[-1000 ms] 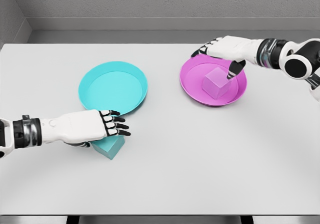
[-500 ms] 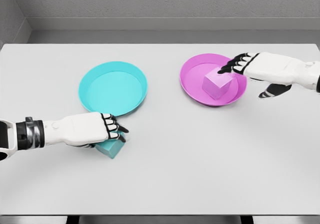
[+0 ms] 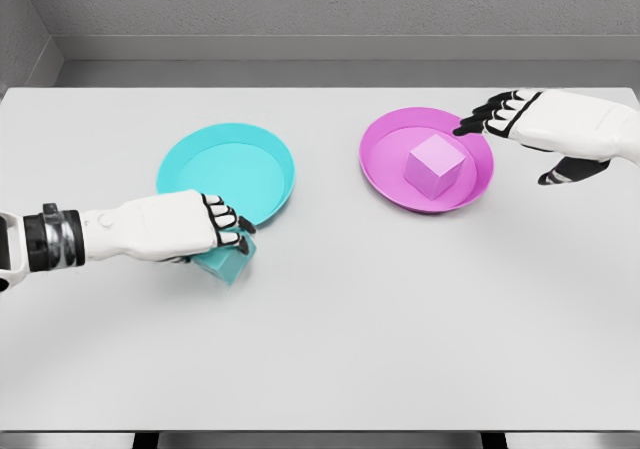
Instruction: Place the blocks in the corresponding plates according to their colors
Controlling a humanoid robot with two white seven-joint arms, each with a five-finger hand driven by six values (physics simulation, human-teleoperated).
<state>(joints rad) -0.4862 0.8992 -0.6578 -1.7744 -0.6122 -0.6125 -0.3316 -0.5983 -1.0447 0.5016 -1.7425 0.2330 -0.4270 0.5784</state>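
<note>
In the lower left, the left hand [image 3: 185,231] has its fingers [image 3: 228,227] clamped on the cyan block [image 3: 228,262], just beside the cyan plate [image 3: 195,164], probably to carry it in. Farther back, the pink block [image 3: 434,165] sits in the pink plate [image 3: 385,174]. At upper right, the right hand [image 3: 560,129] hovers off the rim, fingers apart, holding nothing.

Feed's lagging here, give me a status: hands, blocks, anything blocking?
Left hand shut on cyan block, beside cyan plate, not yet in. Right hand open, beside pink plate; pink block inside. Nothing in the way.
</note>
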